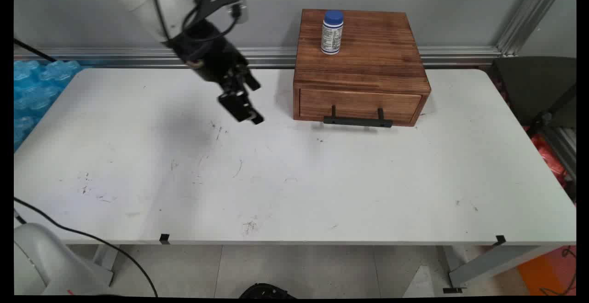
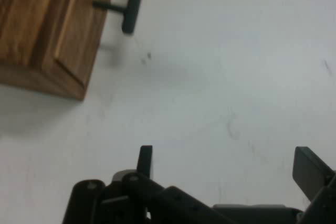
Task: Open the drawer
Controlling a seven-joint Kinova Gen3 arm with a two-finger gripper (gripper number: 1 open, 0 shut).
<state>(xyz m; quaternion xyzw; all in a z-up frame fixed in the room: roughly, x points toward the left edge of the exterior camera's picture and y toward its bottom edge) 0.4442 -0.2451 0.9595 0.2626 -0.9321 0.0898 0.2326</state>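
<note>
My black gripper (image 1: 252,104) hangs above the white table (image 1: 294,183), a little left of a wooden drawer box (image 1: 361,66). It is open and holds nothing: in the hand view the two fingertips (image 2: 145,158) stand far apart over bare table, gripper (image 2: 226,163). The box's drawer is closed, with a black bar handle (image 1: 358,120) on its front. A white bottle with a blue cap (image 1: 332,32) stands upright on top of the box. In the hand view the box's corner (image 2: 50,30) and one end of the handle (image 2: 132,3) show at the upper left.
Blue bubble wrap (image 1: 37,91) lies past the table's left end. A dark chair (image 1: 538,91) stands off the right end. A wall with an aluminium rail (image 1: 138,57) runs behind the table. Black cables hang at the left.
</note>
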